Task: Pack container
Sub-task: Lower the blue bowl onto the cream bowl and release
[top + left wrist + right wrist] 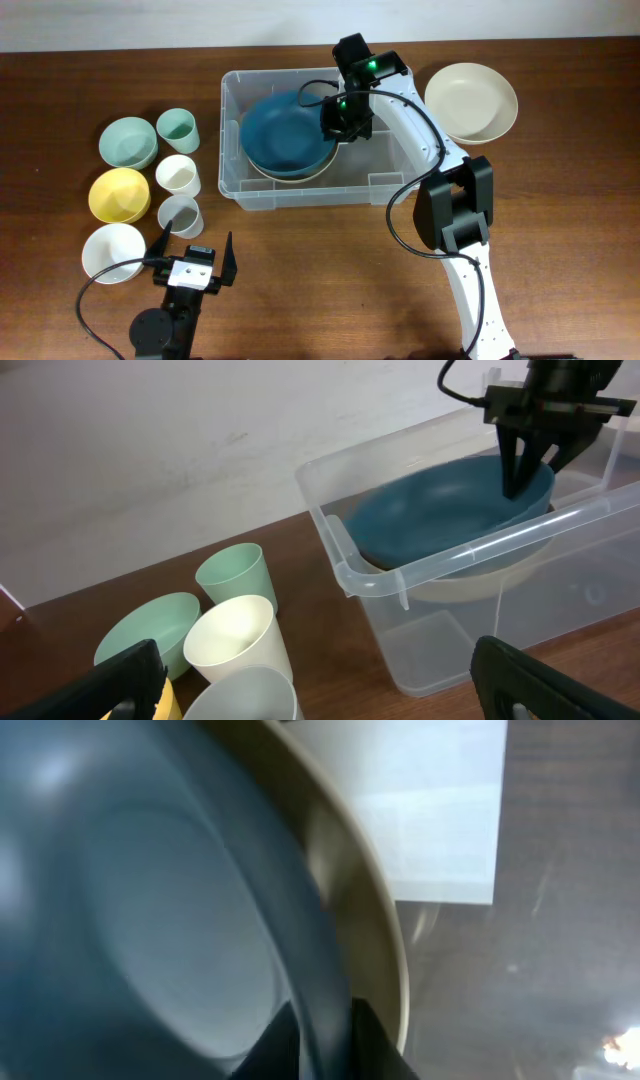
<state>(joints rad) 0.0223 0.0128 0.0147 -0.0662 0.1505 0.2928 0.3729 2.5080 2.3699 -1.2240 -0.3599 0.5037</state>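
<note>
The container [232,140] is a large clear plastic bin at the table's middle. A dark blue bowl [285,135] lies tilted inside it, nested on a cream bowl [290,176]. My right gripper [338,120] reaches down into the bin at the blue bowl's right rim. In the right wrist view its two dark fingers flank the blue bowl [150,920] rim closely, with no gap showing, and the cream bowl [375,920] sits just beyond. My left gripper [195,250] stays wide open and empty at the front left, near the cups.
A cream bowl [471,100] sits on the table right of the bin. On the left stand a mint bowl [128,141], a mint cup [177,128], a white cup [178,174], a grey cup [180,214], a yellow bowl [119,194] and a white bowl [113,252].
</note>
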